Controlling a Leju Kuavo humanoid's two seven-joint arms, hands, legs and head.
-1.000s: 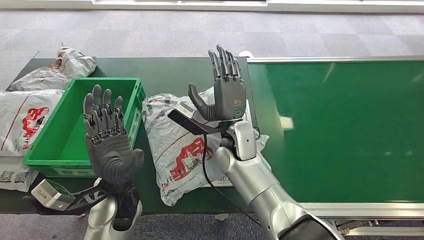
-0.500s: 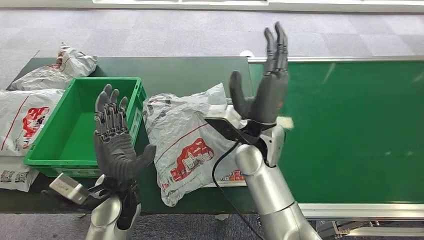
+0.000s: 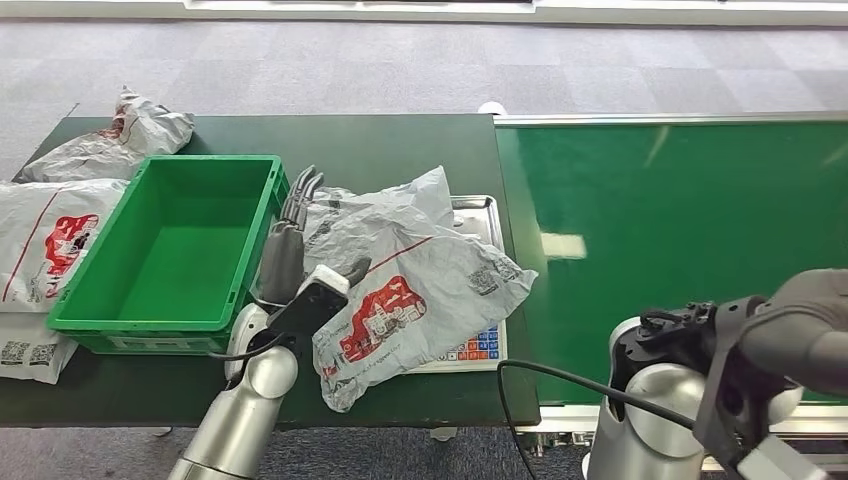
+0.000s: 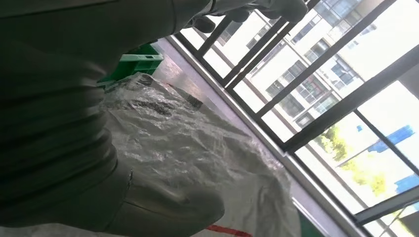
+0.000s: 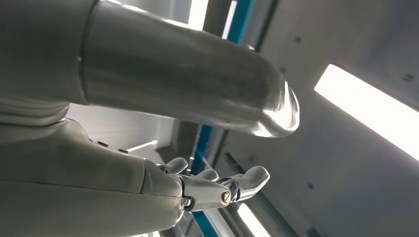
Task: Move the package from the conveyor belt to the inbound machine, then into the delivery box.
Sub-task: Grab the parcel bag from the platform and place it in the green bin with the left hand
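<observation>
The package (image 3: 420,275), a crumpled white bag with red print, lies on the inbound machine (image 3: 484,212), a silver scale tray with a keypad, between the green delivery box (image 3: 170,250) and the green conveyor belt (image 3: 690,250). My left hand (image 3: 292,240) stands edge-on with fingers straight between the box and the package, its thumb against the bag's left side; it holds nothing. The left wrist view looks past the hand's cover (image 4: 49,123) at the package (image 4: 188,148) and a box corner (image 4: 139,61). My right hand (image 3: 812,322) is raised at the near right, fingers (image 5: 217,190) extended and holding nothing.
Other white bags lie left of the box: one at the table's back left (image 3: 150,125), one beside the box (image 3: 45,235), one at the front left corner (image 3: 25,350). The dark green table (image 3: 380,145) stretches behind the scale. The belt's metal rim (image 3: 700,415) runs along the near side.
The left hand has come down and the right hand has risen. The right arm swung away from over the package to the near right. The left hand moved right and forward to the package's left edge.
</observation>
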